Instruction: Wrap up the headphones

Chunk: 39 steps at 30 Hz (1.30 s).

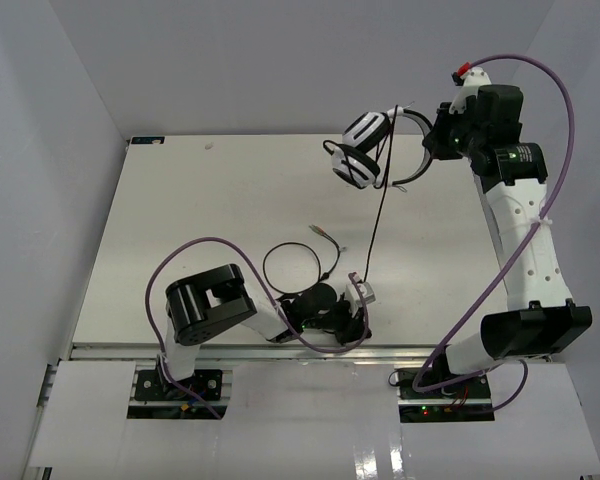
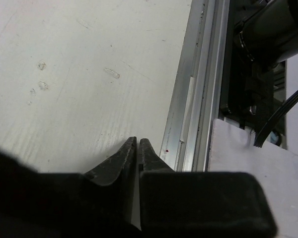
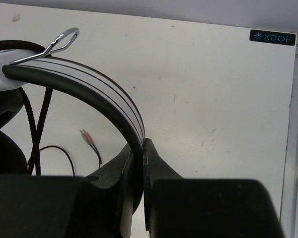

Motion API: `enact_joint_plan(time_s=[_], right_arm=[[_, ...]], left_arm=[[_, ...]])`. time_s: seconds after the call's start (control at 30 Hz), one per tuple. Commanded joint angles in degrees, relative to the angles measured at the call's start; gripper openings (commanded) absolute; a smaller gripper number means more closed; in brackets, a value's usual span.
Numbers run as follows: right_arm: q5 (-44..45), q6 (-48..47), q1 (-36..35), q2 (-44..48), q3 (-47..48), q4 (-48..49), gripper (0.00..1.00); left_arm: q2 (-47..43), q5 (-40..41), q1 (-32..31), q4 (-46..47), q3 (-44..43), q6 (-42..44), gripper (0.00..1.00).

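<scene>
The headphones (image 1: 362,148) hang in the air above the table's far right part, striped earcups to the left. My right gripper (image 1: 427,150) is shut on their headband (image 3: 89,84), whose striped band runs down between the jaws of that gripper (image 3: 143,141). Their thin black cable (image 1: 378,200) drops to the table, and a loop (image 1: 280,262) lies on it ending in green and pink plugs (image 3: 87,136). My left gripper (image 1: 360,318) sits low by the table's front edge. In the left wrist view this gripper (image 2: 138,140) is shut, with nothing showing between the jaws.
An aluminium rail (image 2: 198,99) runs along the table's front edge, right beside the left gripper. The right arm's base (image 2: 258,49) stands beyond it. A purple arm cable (image 1: 190,250) loops over the left arm. White walls close off the left, right and back.
</scene>
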<state>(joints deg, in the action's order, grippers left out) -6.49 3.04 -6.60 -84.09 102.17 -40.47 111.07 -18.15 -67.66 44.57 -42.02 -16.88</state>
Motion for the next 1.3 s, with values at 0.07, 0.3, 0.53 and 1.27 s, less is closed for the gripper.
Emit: enact_joint_plan(time_s=[0.07, 0.3, 0.53, 1.27], right_arm=[[-16.71, 7.05, 6.78, 4.32, 3.25, 3.40, 0.08], [-48.97, 5.64, 17.80, 7.31, 1.49, 6.87, 0.08], [-64.60, -6.81, 19.96, 11.01, -1.06, 5.74, 0.08], [-30.97, -68.65, 7.25, 33.03, -24.13, -23.37, 0.08]], left_arm=[[1.83, 0.80, -0.28, 0.08, 2.24, 1.99, 0.10], [-0.69, -0.50, 3.19, 1.29, 6.61, 3.87, 0.04], [-9.94, -7.98, 12.10, 0.94, 11.38, 6.69, 0.00], [-20.68, -28.47, 46.56, -42.61, -23.38, 16.53, 0.00]])
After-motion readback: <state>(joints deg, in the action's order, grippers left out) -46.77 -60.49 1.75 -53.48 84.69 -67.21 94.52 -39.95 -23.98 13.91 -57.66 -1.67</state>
